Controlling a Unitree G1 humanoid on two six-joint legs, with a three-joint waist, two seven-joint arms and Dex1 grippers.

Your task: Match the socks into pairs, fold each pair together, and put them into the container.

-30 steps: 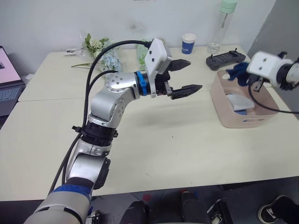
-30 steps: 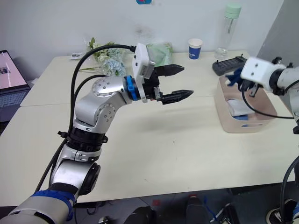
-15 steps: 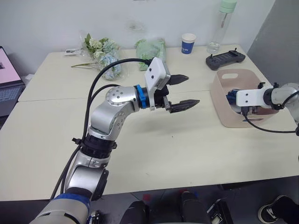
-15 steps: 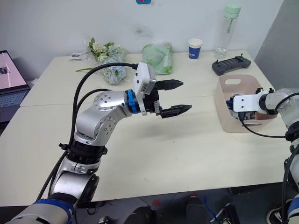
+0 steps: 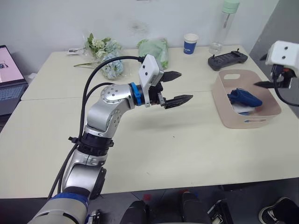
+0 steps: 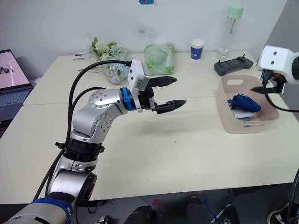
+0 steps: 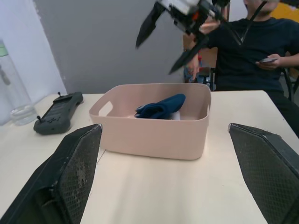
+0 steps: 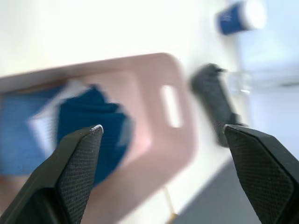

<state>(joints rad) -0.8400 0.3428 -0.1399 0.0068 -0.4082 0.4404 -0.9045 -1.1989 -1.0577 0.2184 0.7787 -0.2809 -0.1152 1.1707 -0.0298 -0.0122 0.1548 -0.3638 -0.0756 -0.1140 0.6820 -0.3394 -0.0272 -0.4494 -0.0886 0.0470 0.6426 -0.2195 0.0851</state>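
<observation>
Lay folded in the pink container (image 5: 245, 122): a navy pair (image 5: 244, 97), long axis running from the container's far-left inner part toward its near-right, thicker bunched end toward the slot handle on the far side. Rested on top of paler socks (image 5: 241, 109), white and light blue, barely visible beneath. Sat at the right end of the cream table (image 5: 187, 144), the container itself, long side running away from the robot.

Hung above and just to the right of the container: the right gripper (image 5: 265, 85), fingers spread wide and holding nothing, pointing down and leftward at the tub. Lay below and slightly left of those fingertips, the navy pair, clearly apart from them. Confirmed by the right wrist view: navy fabric (image 8: 93, 126) inside the pink tub, seen between two parted black fingers (image 8: 79, 163), no contact.

Hovered over mid-table, well left of the container: the left gripper (image 5: 175, 87), fingers splayed and empty, aimed rightward at the tub. Seen in the left wrist view: tub wall (image 7: 154, 135) straight ahead, navy pair peeking over the rim.

Stood along the table's far edge: a blue paper cup (image 5: 190, 43), a clear bottle (image 5: 224, 23), a black controller (image 5: 227, 59), a pale green bundle (image 5: 154, 48), flowers (image 5: 103, 52). Sat beyond the table in the left wrist view: a person (image 7: 252, 46) in dark clothing.
</observation>
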